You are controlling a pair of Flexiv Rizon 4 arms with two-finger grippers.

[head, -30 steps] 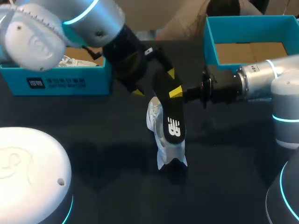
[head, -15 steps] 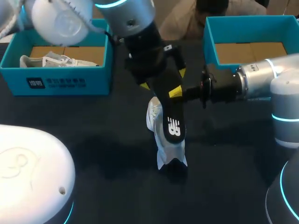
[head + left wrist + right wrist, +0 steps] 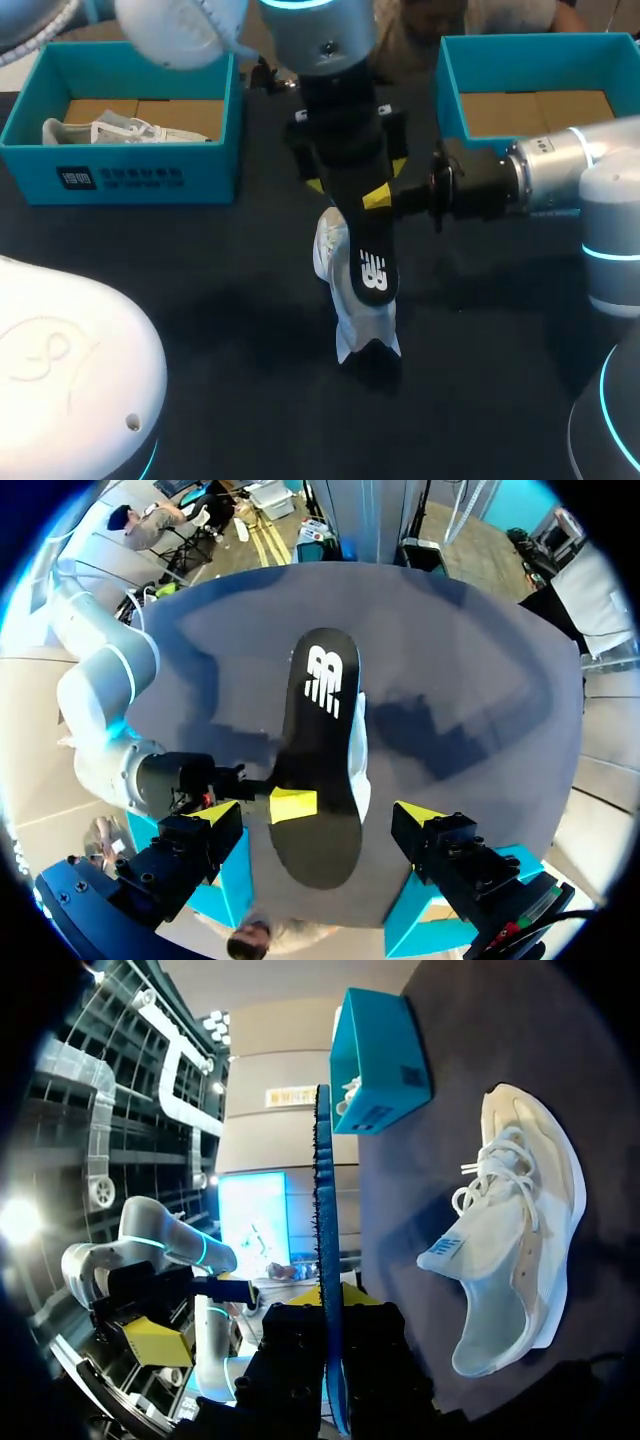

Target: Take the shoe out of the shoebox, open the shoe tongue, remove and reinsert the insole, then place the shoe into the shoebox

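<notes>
The right hand [image 3: 378,198] pinches the far end of the black foam insole [image 3: 368,265], which is held about level well above the white mesh sneaker [image 3: 510,1230] on the dark desk [image 3: 200,300]. The left hand [image 3: 320,815], fingers spread, straddles that far end.

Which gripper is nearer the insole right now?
Right. The right gripper is shut on the insole. The left gripper is open, with a finger on either side of it, not touching.

The shoe [image 3: 326,248] lies mid-desk [image 3: 230,300], with the insole [image 3: 366,255] over it. The right fingers [image 3: 377,197] clamp the insole's far end from the right, and the left fingers [image 3: 215,815] straddle that end without touching it. The left shoebox [image 3: 120,178] sits back left with a second shoe [image 3: 105,130] in it, and the right shoebox [image 3: 450,95] sits back right.
</notes>
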